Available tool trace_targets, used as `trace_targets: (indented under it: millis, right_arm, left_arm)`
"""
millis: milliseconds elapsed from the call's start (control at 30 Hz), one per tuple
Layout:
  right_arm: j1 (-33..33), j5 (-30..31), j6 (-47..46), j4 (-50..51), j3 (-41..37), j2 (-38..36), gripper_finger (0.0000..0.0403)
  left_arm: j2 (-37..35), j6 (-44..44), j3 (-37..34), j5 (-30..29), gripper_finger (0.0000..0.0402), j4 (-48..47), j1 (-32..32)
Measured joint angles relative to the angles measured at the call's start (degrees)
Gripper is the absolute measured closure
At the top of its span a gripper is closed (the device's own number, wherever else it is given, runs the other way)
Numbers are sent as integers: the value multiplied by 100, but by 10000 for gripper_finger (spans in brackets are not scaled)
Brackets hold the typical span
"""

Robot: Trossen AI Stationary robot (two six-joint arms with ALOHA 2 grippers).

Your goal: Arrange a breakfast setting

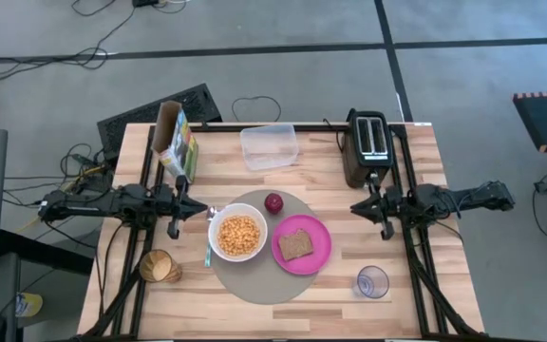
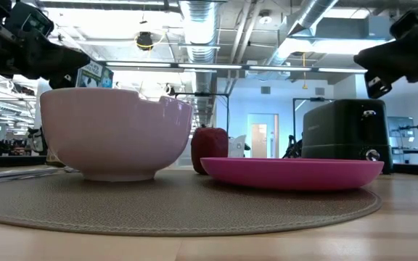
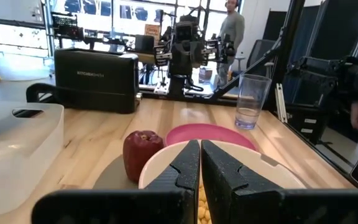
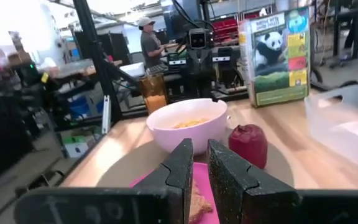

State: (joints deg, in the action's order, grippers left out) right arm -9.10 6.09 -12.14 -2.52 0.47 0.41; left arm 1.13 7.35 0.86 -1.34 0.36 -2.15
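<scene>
**On the worktop: breakfast spread sits laid out, both tools empty**

Nearest the front edge sits the clear glass [image 1: 372, 281]. On the round mat [image 1: 264, 283] are the white bowl [image 1: 237, 236] and the magenta plate [image 1: 317, 249] carrying toast [image 1: 296, 244], apple [image 1: 273, 202] just behind, spoon [image 1: 208, 245] left of the bowl. Left tool [image 1: 175, 228] is pinched closed, empty; right tool [image 1: 385, 228] nearly closed, holding nothing. Toaster [image 1: 368, 142] and tub [image 1: 269, 146] sit at the back.

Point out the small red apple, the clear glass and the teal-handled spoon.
small red apple [image 1: 273, 202]: high view, its top.
clear glass [image 1: 372, 281]: high view, inside its rim.
teal-handled spoon [image 1: 208, 249]: high view, its handle.
</scene>
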Motion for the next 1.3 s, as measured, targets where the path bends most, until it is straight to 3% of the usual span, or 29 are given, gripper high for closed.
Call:
trace_targets:
  millis: [1300]
  right_arm:
    - [0, 7, -293, 33, -17, -5, 326]
  left_arm:
    - [0, -2, 11, -17, 398, -9, -2]
